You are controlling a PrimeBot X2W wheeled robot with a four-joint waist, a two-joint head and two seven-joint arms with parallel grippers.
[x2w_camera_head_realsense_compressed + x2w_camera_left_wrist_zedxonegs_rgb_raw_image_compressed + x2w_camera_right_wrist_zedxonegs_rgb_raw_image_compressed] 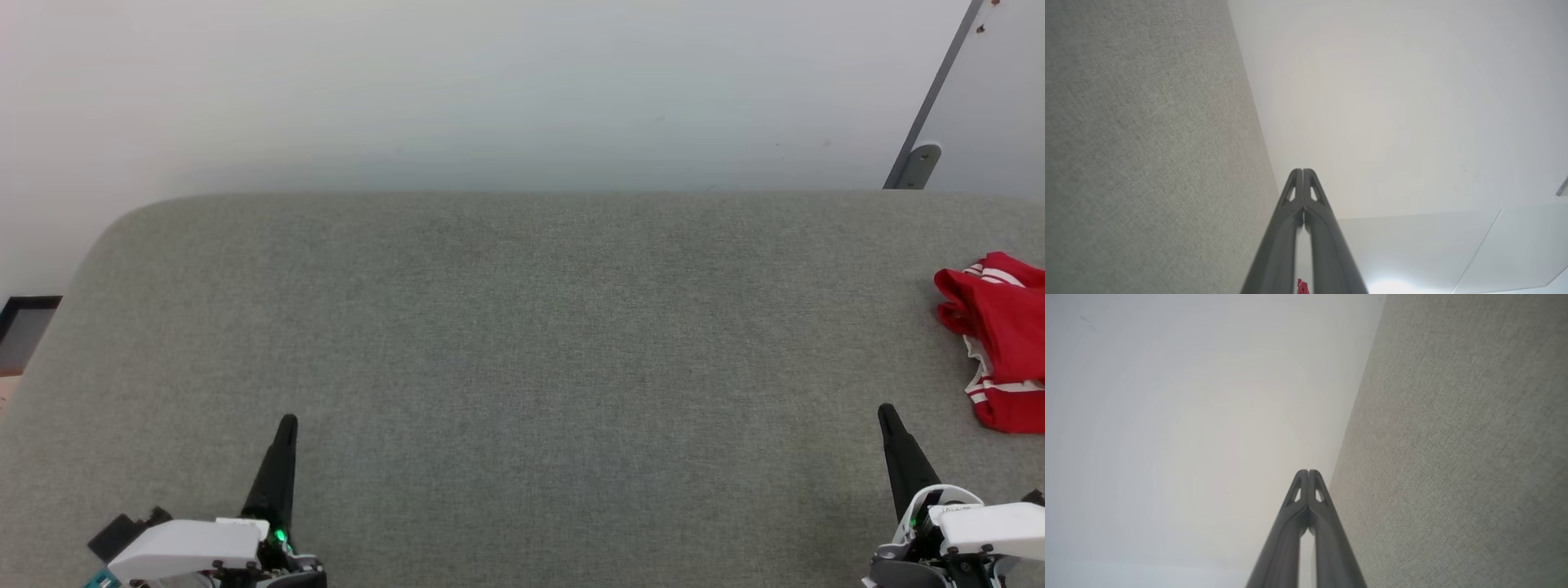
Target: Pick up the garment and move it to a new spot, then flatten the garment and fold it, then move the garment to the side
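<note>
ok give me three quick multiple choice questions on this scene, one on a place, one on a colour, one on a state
1. Where does the red cloth lie on the grey surface?
A in the middle
B at the far right
C at the far left

2. What colour are the cloth's stripes?
A white
B blue
C yellow

3. How are the left hand and right hand?
A both wide open
B one gripping the cloth
C both shut, holding nothing

Answers: 1 B, the head view shows it bunched at the right edge. 2 A, white bands cross the red. 3 C, each hand's fingertips are pressed together, apart from the cloth.
</note>
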